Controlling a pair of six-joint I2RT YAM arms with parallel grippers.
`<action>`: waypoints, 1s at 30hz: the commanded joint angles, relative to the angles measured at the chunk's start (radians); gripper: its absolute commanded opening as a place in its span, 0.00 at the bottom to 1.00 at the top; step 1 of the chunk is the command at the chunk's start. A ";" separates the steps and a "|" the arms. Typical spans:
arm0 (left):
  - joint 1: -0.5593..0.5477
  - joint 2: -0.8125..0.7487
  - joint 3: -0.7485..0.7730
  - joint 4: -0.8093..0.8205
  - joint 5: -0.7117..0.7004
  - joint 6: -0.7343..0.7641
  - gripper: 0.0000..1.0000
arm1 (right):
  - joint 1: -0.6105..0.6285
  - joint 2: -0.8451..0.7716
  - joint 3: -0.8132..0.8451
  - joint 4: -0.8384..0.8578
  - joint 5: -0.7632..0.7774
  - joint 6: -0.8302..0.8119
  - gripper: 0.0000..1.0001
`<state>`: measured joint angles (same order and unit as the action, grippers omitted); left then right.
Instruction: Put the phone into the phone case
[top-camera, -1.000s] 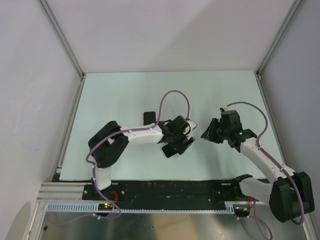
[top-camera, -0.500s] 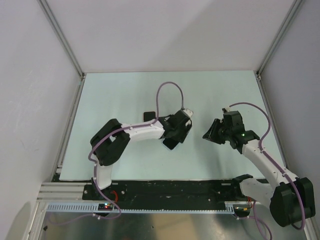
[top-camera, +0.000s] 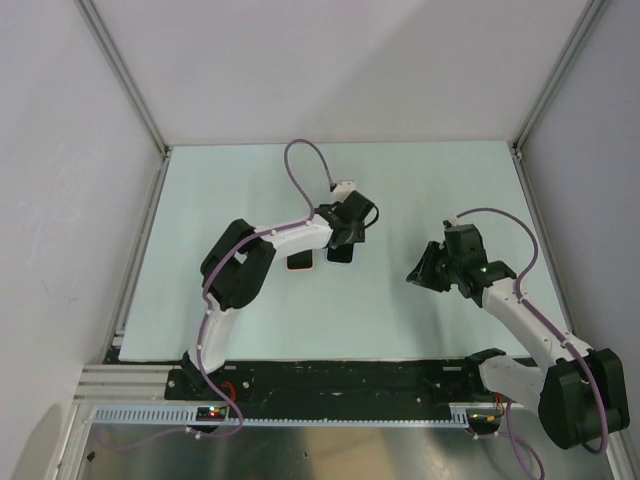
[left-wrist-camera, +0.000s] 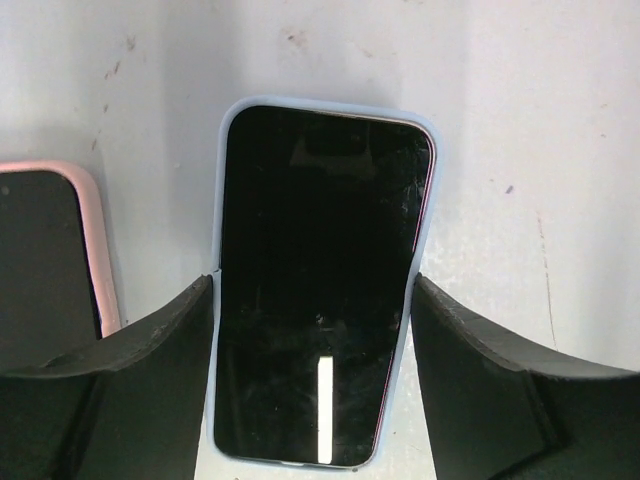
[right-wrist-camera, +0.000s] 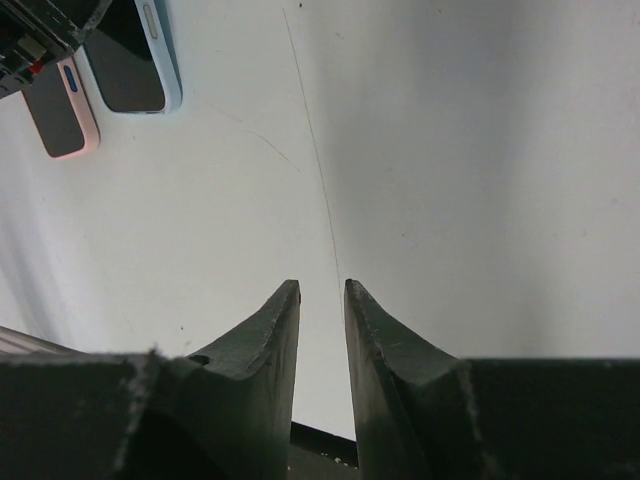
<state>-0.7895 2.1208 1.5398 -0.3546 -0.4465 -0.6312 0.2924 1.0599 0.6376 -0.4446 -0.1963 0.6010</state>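
Farther out across the table (top-camera: 430, 180) than a second ago, the left gripper (top-camera: 344, 236) has swung away from the bases, and the dark slab beneath it has travelled with it; the right gripper (right-wrist-camera: 322, 290) has barely shifted and hangs over bare surface, its fingers pressed almost together with only a thin slit between them and nothing held. From the left wrist, the phone (left-wrist-camera: 318, 290) sits inside the phone case (left-wrist-camera: 330, 104), with blue rim showing round it; the left fingers (left-wrist-camera: 150, 340) are spread wide and meet the case's two long sides, so they look to be pinching it across its width. The fit seems all but made; finishing well probably means laying the pair flat, easing the squeeze without bowing the thin shell, then checking every corner. A pink-rimmed slab (left-wrist-camera: 92, 240) lies just beside it, cut off by the frame and a finger. A thin reddish line down the phone's right edge may be a gap or a reflection; whether the case rests on the table or hangs just above it is unclear; overhead, the arm covers most of it.
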 joint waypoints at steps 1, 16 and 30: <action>-0.009 -0.016 0.055 -0.061 -0.094 -0.213 0.33 | -0.002 0.010 -0.003 0.011 0.004 -0.019 0.30; -0.014 -0.125 -0.007 -0.076 -0.063 -0.249 0.88 | -0.003 0.016 -0.004 0.030 0.002 -0.023 0.62; -0.035 -0.523 -0.188 -0.066 -0.037 -0.027 1.00 | -0.003 -0.045 0.027 0.071 0.000 -0.003 0.79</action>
<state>-0.8227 1.7611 1.4403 -0.4316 -0.4843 -0.7326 0.2924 1.0649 0.6357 -0.4213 -0.1967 0.5911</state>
